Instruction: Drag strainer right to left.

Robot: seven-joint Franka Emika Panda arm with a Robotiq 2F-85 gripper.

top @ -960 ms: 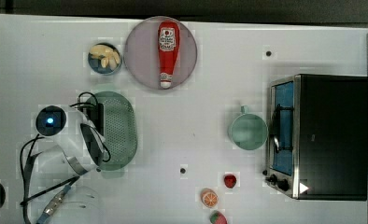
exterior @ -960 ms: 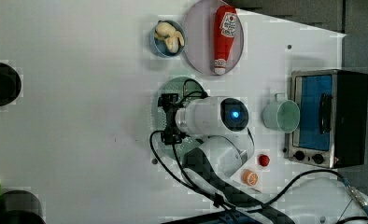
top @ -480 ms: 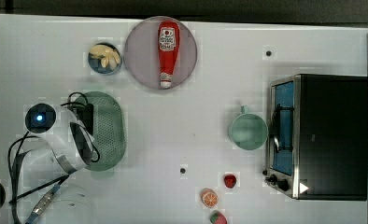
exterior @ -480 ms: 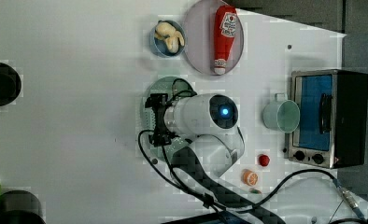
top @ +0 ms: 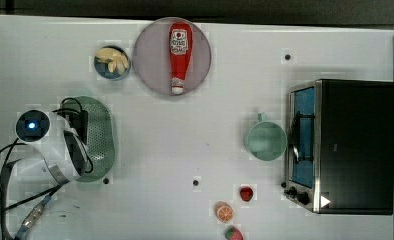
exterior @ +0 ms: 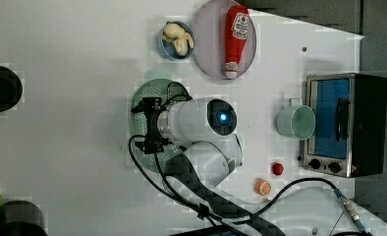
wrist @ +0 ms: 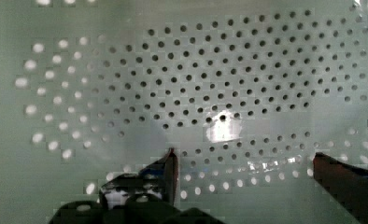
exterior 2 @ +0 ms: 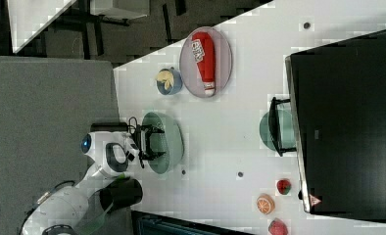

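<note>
The strainer is a pale mint-green oval colander with a dotted floor, lying near the top view's left edge and partly under my arm. My gripper reaches down into its bowl. In the wrist view the perforated floor of the strainer spreads behind the gripper, whose two dark fingertips stand wide apart, open, with nothing between them. The left view has the gripper over the strainer. In the right view the gripper sits inside the strainer.
A pinkish-grey plate carrying a ketchup bottle and a small bowl lie beyond the strainer. A mint cup stands beside the toaster oven at the top view's right. Small fruits lie near the front edge.
The arm and the strainer have slid together toward the top view's left. The fingers have stayed open inside the bowl.
</note>
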